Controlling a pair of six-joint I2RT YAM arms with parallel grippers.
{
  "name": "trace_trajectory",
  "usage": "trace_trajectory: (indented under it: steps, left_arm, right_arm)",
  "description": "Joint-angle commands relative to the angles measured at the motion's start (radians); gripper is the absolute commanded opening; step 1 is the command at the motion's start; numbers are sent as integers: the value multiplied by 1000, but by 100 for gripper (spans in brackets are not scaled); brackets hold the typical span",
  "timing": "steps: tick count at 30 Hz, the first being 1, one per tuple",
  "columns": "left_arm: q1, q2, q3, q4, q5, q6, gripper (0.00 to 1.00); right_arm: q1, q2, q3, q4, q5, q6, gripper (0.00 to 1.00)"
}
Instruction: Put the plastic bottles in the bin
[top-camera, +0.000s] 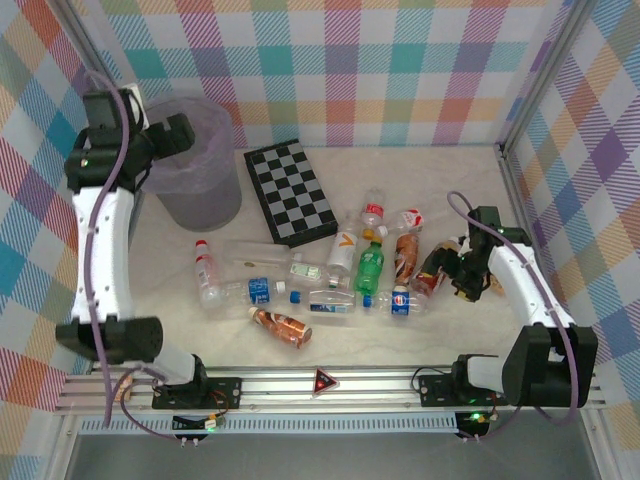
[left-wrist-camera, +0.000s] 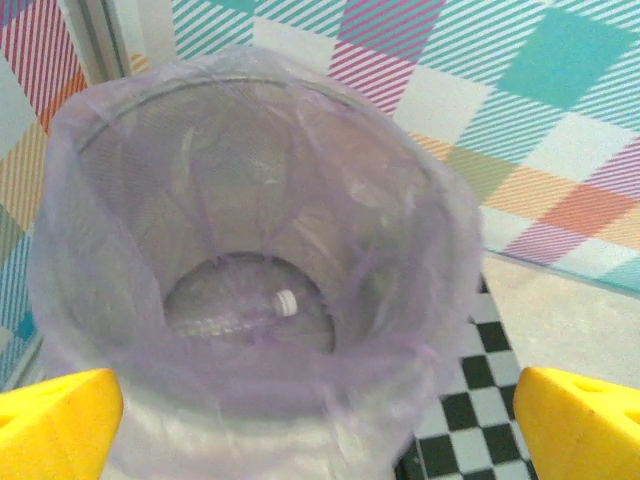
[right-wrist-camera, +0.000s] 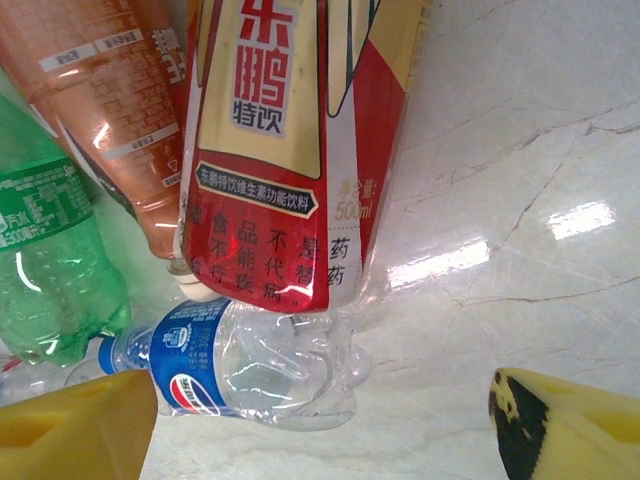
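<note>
Left claw (left-wrist-camera: 320, 432) hangs over the bin (left-wrist-camera: 90, 250), its yellow fingers (left-wrist-camera: 55, 420) spread wide with nothing between them. The bin stands just left of the board (top-camera: 291, 192). One clear bottle (left-wrist-camera: 235, 312) lies on the bin's floor, its white cap showing.

Right claw (right-wrist-camera: 325, 430) sits low over the table (right-wrist-camera: 520, 150), well right of the board and on its near side. Its fingers stand apart, gripping nothing. A blue-label bottle (right-wrist-camera: 225, 365) lies just ahead of them, and the left-hand finger may be touching it; the view is too close to be sure. A red-gold bottle (right-wrist-camera: 290, 150) lies against the blue-label bottle, with a green bottle (right-wrist-camera: 50, 260) and a brown bottle (right-wrist-camera: 120, 100) beside it. More bottles (top-camera: 345, 250) lie scattered on the table along the board's near side.
</note>
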Motion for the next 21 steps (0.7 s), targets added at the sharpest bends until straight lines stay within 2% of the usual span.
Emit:
trace_trajectory:
  steps: [1,5,7,13,18,21]
  left_arm:
    - [-36,-95,-125,24,97,-72,99]
    - [-90,-205,-294,71,180,-159,99]
    - [-124,-256,-377,105,228,-212,99]
    - [-275,-342,-530,140,201,-322,99]
    - [-346,-377,-653,264,223,-427,99]
    - [-348,-345,-625,250,236,-421,99]
  right_arm:
    - [-5,45,-16,52,-42,18,86]
    - [-5,101,-34,140,-113,47,86]
    - [-6,139,-39,169,-105,48,87]
    - [-7,247,-46,228,-90,48,86]
    - [-5,262,-44,226,-83,40,76]
    - [-6,238,-26,192,-66,23,72]
